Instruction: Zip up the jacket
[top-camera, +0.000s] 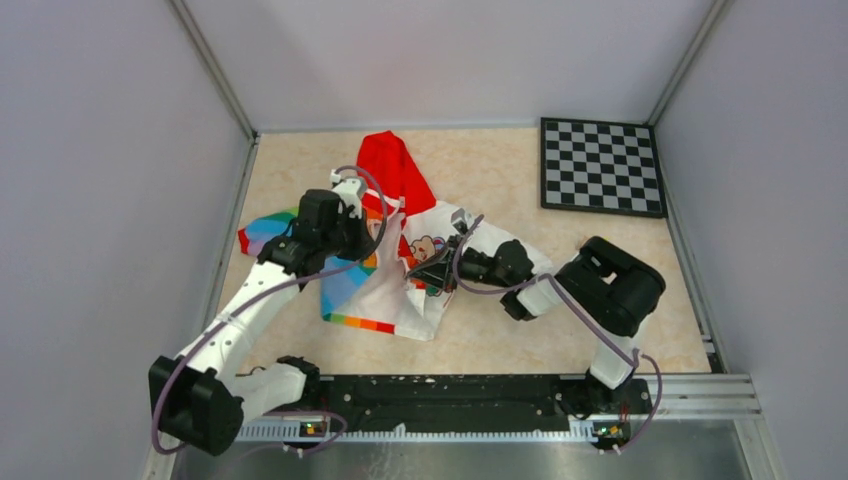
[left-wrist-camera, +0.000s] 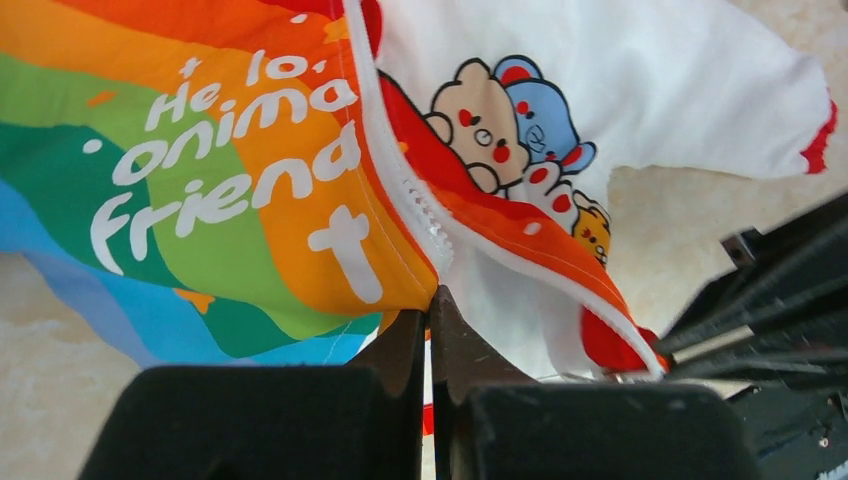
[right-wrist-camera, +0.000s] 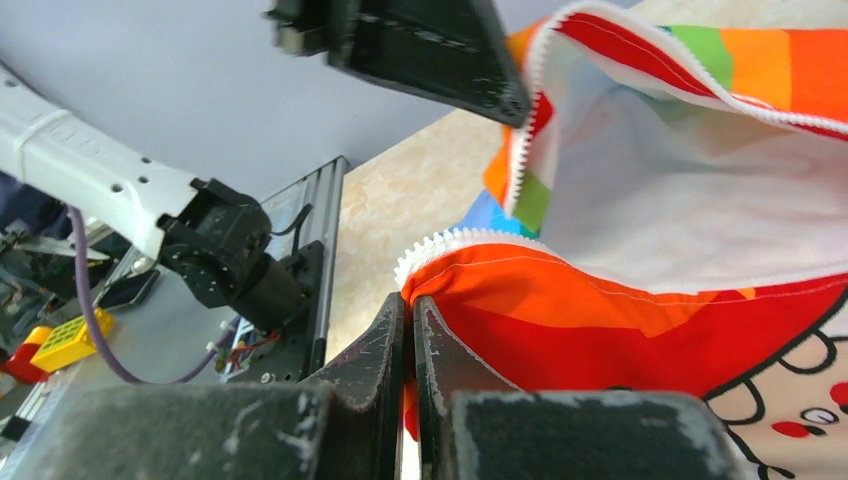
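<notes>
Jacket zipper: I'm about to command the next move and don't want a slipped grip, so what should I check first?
1. Left gripper clamped on the jacket edge: ok.
2. Right gripper clamped beside the zipper teeth: ok.
3. Tooth rows joined: not ok, they gape apart.
4. Slider located: cannot tell, none visible.
5. Fabric lying flat: not ok, bunched between the arms.
6. Checkerboard clear of both arms: ok.
</notes>
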